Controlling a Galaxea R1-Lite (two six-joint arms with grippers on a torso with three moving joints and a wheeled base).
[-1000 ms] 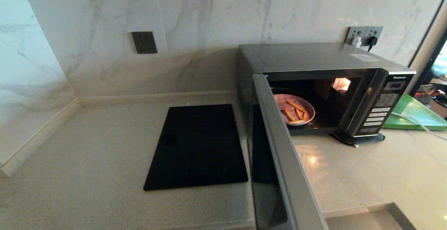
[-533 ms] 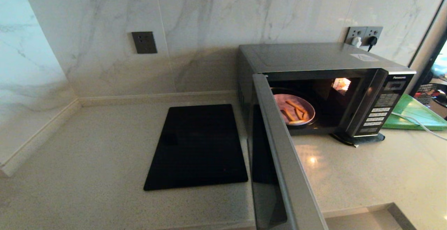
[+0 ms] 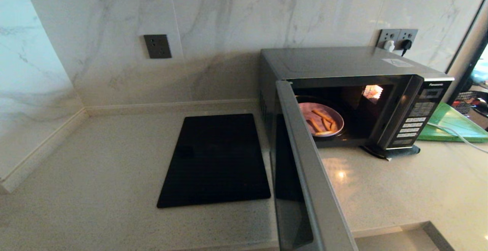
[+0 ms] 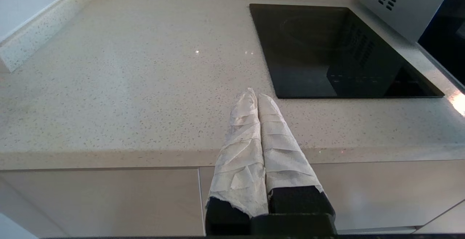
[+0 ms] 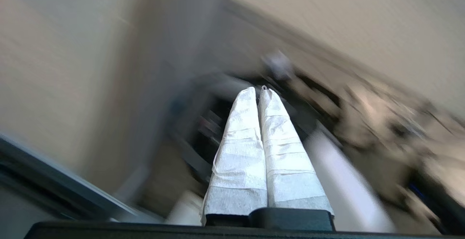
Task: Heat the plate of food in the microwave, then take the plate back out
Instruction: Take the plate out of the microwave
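lilac plate of food [image 3: 321, 119] sits inside the open microwave [image 3: 354, 90]. both hands, left hand [image 4: 258, 97] and right hand [image 5: 259, 92], are pinched shut, holding nothing. next, i think, shut the door [image 3: 305, 174].

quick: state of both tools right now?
Left tool: closed, holding nothing, parked over the counter edge.
Right tool: closed, holding nothing, nowhere near the plate of food.

Your head camera is looking down at the microwave [image 3: 354, 98] at two o'clock; left wrist (low, close) is sharing the black slab [image 4: 338, 50].
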